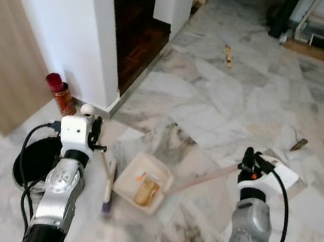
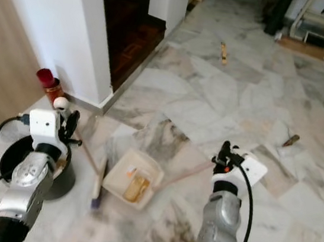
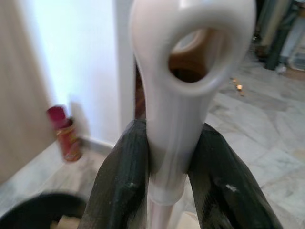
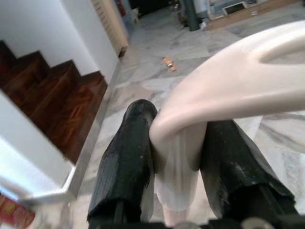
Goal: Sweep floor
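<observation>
A red canister (image 1: 61, 93) stands on the marble floor (image 1: 224, 99) against the white wall corner (image 1: 72, 31), beside the dark wooden stairs (image 1: 139, 34). A black bin (image 2: 16, 164) sits under the left arm, close to the canister. Loose debris lies well apart on the floor: a small wooden piece (image 1: 228, 55) ahead and a brown scrap (image 1: 298, 144) to the right.

The cream dustpan (image 1: 142, 181) rests on the floor between the two arms and contains yellowish-brown litter (image 1: 146, 192). The broom head (image 1: 107, 200) lies just beside the dustpan's left edge.

The left gripper (image 3: 169, 162) is clamped on the white broom handle (image 3: 183, 95), just below its hanging loop. The right gripper (image 4: 178, 157) is clamped on the dustpan handle (image 4: 228, 86), whose long shaft runs down to the dustpan.
</observation>
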Motion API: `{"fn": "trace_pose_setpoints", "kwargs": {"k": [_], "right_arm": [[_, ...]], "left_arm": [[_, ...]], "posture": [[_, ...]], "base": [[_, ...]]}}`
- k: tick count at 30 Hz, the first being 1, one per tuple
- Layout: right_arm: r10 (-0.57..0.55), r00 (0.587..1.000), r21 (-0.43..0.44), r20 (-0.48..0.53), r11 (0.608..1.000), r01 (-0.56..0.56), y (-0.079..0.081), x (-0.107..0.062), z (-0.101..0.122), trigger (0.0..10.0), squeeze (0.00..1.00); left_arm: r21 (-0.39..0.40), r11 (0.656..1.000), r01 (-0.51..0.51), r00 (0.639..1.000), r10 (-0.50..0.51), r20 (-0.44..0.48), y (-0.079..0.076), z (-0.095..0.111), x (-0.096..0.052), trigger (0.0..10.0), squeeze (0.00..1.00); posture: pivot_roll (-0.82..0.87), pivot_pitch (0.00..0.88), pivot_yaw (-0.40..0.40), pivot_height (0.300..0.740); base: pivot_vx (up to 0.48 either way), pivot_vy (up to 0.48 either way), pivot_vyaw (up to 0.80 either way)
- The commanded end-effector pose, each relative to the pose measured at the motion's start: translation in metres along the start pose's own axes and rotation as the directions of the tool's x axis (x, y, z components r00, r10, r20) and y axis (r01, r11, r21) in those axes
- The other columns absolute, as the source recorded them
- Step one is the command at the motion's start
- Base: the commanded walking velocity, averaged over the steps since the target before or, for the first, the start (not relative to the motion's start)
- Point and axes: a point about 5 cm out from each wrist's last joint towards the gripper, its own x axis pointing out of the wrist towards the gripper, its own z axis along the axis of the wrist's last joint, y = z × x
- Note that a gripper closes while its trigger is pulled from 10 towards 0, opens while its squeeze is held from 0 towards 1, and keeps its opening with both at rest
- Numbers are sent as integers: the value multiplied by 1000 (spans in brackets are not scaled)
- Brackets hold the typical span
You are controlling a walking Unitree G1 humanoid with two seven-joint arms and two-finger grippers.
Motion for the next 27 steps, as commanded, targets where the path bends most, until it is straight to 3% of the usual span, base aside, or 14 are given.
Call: {"fn": "trace_pose_setpoints", "kwargs": {"k": [1,15,27], "right_arm": [[19,999,39,38,999,-20,8,3,7,10000,0],[21,999,36,36,999,-22,7,4,7,10000,0],[24,999,33,33,999,-25,8,4,7,10000,0]], "left_arm": [[-2,1000,13,999,-13,48,-4,10,4,10000,0],[-4,1000,12,999,-12,47,-4,9,4,10000,0],[-5,1000,10,999,-10,48,-5,9,4,10000,0]], "posture": [[156,119,-58,740],[155,116,-62,740],[154,113,-65,740]], "base": [[-277,0,569],[-274,0,564],[0,0,564]]}}
